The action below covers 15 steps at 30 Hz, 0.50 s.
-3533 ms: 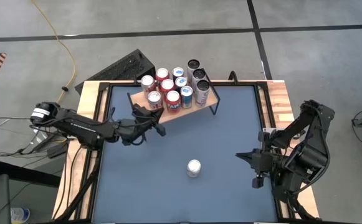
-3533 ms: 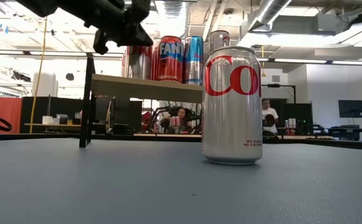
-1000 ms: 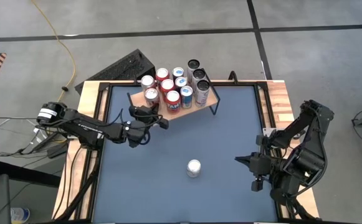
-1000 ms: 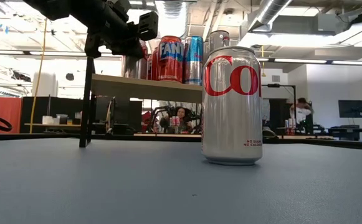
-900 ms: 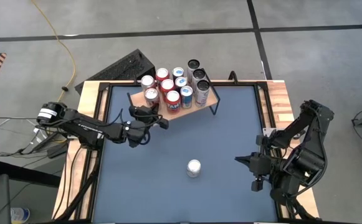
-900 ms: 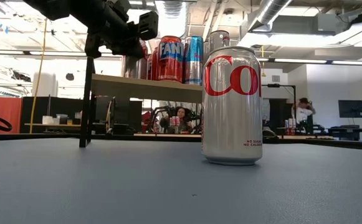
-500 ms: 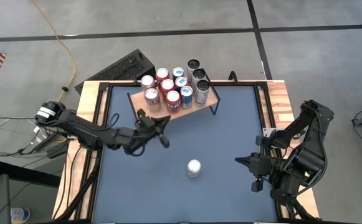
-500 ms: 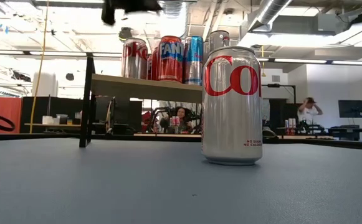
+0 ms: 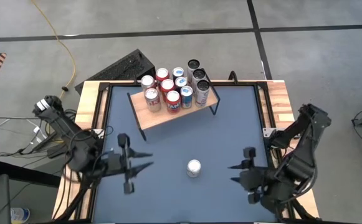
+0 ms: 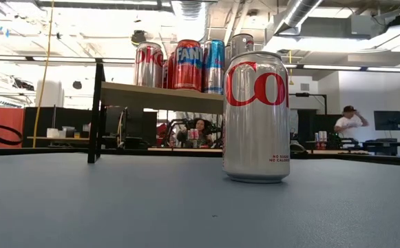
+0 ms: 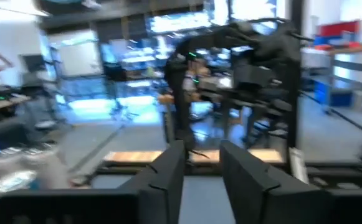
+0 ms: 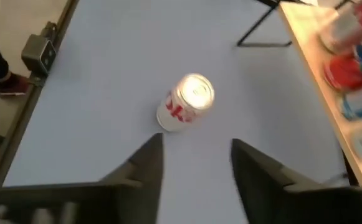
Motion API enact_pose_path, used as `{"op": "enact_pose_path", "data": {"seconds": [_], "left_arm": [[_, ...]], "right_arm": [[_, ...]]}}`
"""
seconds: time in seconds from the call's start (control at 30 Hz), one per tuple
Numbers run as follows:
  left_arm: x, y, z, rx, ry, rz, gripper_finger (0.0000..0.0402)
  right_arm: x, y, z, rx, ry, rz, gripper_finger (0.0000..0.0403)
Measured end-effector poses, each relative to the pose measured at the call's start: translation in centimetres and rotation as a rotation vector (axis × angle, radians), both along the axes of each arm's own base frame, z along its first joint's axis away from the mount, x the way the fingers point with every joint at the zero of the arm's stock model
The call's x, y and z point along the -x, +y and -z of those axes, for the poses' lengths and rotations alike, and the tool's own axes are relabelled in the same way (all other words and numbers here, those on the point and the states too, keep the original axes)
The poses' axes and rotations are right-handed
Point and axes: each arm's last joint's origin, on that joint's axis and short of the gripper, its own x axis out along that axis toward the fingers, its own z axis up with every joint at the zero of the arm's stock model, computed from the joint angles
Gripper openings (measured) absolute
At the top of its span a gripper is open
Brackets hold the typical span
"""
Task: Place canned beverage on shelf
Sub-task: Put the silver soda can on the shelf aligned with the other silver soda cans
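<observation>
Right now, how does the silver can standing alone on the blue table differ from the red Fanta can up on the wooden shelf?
The silver can with red lettering stands alone on the blue table; the red Fanta can stands on the wooden shelf, packed among other cans. The silver can has open table all around it, between the open left gripper and open right gripper; the Fanta can has neither gripper near. Both stand upright.

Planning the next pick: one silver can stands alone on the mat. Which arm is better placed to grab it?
Probably the right. The right claw is open, pointed at the lone can, which sits centred ahead of it in the right wrist view. The left claw is also open, but beside the can and aimed past it.
</observation>
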Motion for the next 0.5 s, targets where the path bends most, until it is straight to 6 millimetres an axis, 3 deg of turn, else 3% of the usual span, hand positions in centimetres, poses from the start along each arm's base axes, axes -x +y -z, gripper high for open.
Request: {"op": "enact_pose_path", "data": {"seconds": [0.2,0.5], "left_arm": [[1.8,-1.1,-0.7,0.125,-0.046,0.096,0.0140],[2.8,-2.4,-0.2,0.088,-0.008,0.170,0.0148]], "right_arm": [[-4.7,0.4,1.5,-0.068,0.012,-0.019,0.0265],[-11.2,-2.0,4.1,-0.060,0.104,-0.101,0.0297]]}}
